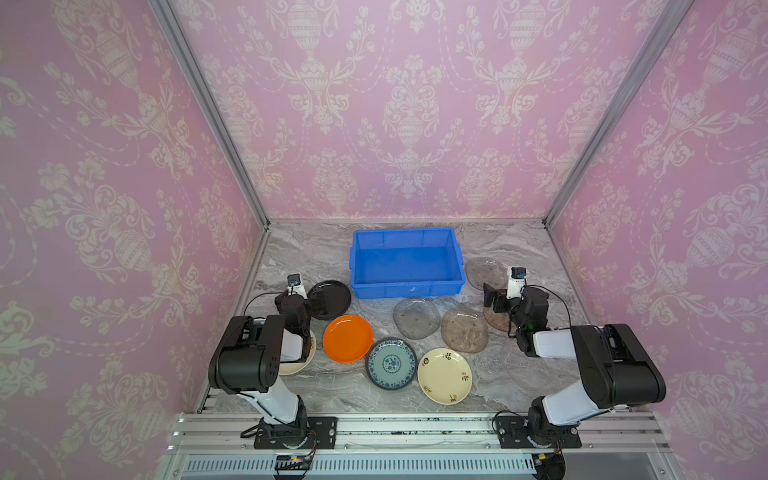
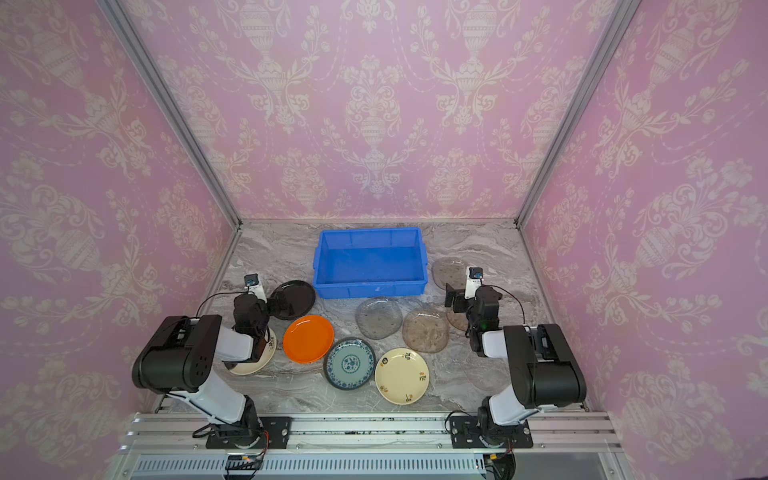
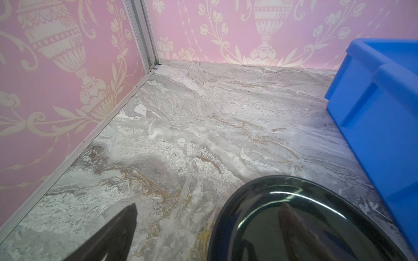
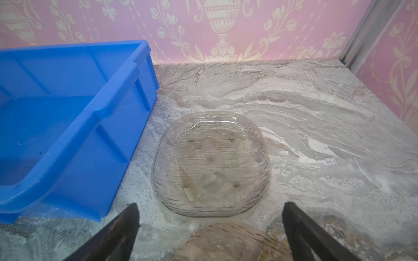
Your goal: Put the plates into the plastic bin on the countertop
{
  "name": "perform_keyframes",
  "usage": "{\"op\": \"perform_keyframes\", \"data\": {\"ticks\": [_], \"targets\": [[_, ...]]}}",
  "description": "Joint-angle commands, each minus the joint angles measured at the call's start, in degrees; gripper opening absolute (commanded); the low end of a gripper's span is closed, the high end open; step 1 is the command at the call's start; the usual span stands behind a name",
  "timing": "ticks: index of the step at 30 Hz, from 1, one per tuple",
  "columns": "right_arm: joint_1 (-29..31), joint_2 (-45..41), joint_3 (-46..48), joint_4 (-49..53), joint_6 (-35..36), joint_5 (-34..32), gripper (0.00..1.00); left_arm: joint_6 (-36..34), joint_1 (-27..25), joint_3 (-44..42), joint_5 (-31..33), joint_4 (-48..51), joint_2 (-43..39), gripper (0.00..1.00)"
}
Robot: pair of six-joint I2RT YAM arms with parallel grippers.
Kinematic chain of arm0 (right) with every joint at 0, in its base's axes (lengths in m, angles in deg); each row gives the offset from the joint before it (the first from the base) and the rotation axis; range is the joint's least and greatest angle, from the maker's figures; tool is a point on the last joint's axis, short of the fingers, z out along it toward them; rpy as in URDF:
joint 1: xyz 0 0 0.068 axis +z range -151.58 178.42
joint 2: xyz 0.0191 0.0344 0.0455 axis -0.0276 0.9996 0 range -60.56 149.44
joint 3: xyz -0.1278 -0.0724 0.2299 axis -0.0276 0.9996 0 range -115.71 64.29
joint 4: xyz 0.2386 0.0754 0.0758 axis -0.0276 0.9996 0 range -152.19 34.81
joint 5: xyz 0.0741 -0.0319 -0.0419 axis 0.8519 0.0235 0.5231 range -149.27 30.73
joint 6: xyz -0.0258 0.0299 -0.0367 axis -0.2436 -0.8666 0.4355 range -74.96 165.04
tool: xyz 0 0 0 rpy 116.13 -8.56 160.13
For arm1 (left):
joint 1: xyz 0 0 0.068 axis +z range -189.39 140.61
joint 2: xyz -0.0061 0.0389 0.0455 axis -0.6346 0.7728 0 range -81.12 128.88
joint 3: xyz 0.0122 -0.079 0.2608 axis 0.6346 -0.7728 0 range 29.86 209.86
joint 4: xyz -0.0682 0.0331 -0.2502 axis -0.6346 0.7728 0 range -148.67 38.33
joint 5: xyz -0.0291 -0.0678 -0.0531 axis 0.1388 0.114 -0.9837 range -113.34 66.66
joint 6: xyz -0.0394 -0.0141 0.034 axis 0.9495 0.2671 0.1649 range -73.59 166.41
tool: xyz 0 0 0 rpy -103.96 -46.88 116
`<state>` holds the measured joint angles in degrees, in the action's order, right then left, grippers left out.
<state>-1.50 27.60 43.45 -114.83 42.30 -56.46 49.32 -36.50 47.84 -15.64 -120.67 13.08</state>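
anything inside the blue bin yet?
Nothing visible. The blue bin shows a bare floor apart from a few dark specks. In both top views its near wall covers a thin strip of floor along the front.

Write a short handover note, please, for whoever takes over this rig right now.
Left gripper: open, above the countertop by the black plate, holding nothing.
Right gripper: open, above the glass plates right of the plastic bin, holding nothing.
Bin: empty, at the back of the countertop.
Plates: all on the countertop, in front of and beside the bin; one cream plate lies partly under the left arm.
Done: nothing yet. Left: every plate.
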Motion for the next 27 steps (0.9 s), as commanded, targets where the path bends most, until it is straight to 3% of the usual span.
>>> {"op": "perform_keyframes", "data": {"ticks": [1, 20, 24, 27], "targets": [[-0.19, 0.26, -0.37, -0.52, 0.52, 0.62, 1.00, 0.77, 0.44, 0.82, -1.47, 0.88, -0.41, 0.99], [-0.17, 0.20, -0.34, -0.49, 0.47, 0.67, 1.00, 0.77, 0.44, 0.81, -1.47, 0.96, -0.41, 0.99], [-0.22, 0.23, -0.35, -0.51, 0.46, 0.66, 1.00, -1.41, 0.44, 2.64, -8.02, 4.79, -0.52, 0.99], [-0.17, 0.24, -0.39, -0.51, 0.45, 0.67, 1.00, -1.35, 0.44, 2.60, -7.89, 4.61, -0.51, 0.99]]}}
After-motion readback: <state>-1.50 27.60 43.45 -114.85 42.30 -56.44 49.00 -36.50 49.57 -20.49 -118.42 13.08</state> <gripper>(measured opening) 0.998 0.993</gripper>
